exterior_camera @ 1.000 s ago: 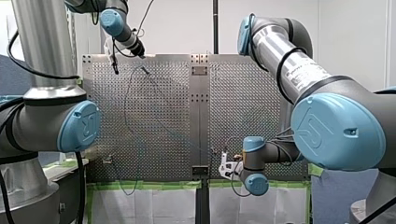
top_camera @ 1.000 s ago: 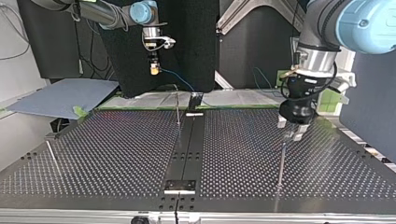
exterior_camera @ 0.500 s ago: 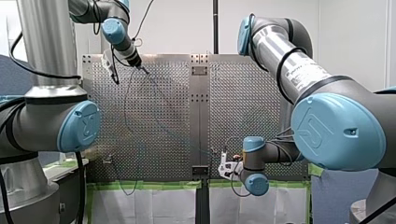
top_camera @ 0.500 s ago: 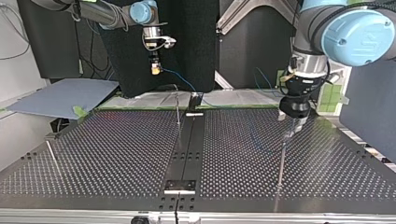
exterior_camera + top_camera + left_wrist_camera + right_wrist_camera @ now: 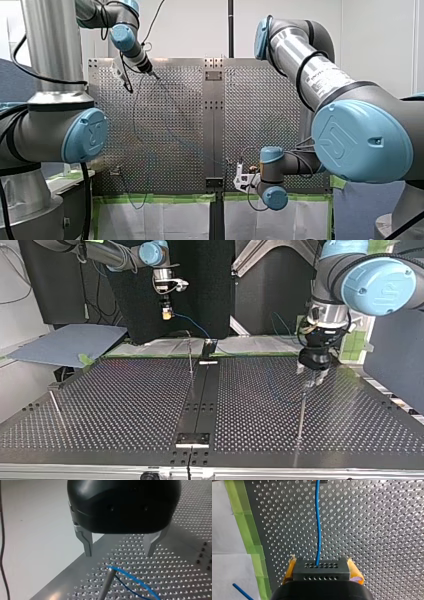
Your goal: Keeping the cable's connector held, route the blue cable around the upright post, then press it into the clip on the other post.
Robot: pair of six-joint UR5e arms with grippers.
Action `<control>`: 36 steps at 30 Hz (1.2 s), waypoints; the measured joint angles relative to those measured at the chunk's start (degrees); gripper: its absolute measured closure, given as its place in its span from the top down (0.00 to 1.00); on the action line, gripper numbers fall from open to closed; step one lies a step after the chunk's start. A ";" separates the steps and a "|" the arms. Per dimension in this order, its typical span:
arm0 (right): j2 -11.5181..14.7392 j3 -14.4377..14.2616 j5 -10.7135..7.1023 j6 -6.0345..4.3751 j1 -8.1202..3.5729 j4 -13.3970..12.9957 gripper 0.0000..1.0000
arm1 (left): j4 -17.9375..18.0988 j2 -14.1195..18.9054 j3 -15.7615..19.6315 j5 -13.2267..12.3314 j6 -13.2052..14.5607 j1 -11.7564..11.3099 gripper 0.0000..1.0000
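Note:
My left gripper (image 5: 120, 553), black with metal fingers, stands open just above the tip of a thin upright post (image 5: 106, 583). The blue cable (image 5: 136, 581) bends across that tip, below and between the fingers, which do not touch it. In the top view this gripper (image 5: 311, 376) hovers over the post (image 5: 301, 407) at the right. My right gripper (image 5: 321, 563) is shut with yellow pads on the cable's black connector (image 5: 321, 571); the cable (image 5: 318, 525) runs straight ahead from it. It hangs at the top view's back left (image 5: 166, 316).
A second thin post (image 5: 190, 356) stands near the table's middle seam, and a third, leaning post (image 5: 56, 407) at the top view's left. Green tape (image 5: 249, 527) lines the perforated table's (image 5: 125, 405) edge. A black cable (image 5: 134, 107) hangs down from my left arm.
My left arm's wrist has turned and its gripper has come down in the front view to the post's tip. The right arm and the connector have not moved.

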State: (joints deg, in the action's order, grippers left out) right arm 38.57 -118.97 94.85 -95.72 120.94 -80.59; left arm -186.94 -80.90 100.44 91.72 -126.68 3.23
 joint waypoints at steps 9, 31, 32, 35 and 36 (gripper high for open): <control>-0.02 0.00 0.00 0.35 0.04 0.02 0.00 | 3.74 -3.17 0.00 0.08 -2.10 -0.45 1.00; -0.02 0.00 0.00 0.78 0.23 -0.28 0.00 | 11.59 -6.48 0.00 -1.05 -1.51 -5.28 1.00; -0.02 0.00 0.00 0.80 0.24 -0.28 0.00 | 11.66 -6.48 0.00 -0.89 -1.29 -5.72 1.00; -0.05 0.00 0.00 0.89 0.28 -0.28 0.00 | 11.70 -6.48 0.00 -0.62 -0.30 -6.95 1.00; -0.04 0.00 0.00 0.93 0.29 -0.28 0.00 | 11.72 -6.49 0.00 -0.49 0.08 -7.36 1.00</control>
State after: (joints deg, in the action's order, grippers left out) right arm 38.53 -118.97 94.85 -94.78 121.23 -80.87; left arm -175.22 -87.38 100.44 91.22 -126.60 -4.13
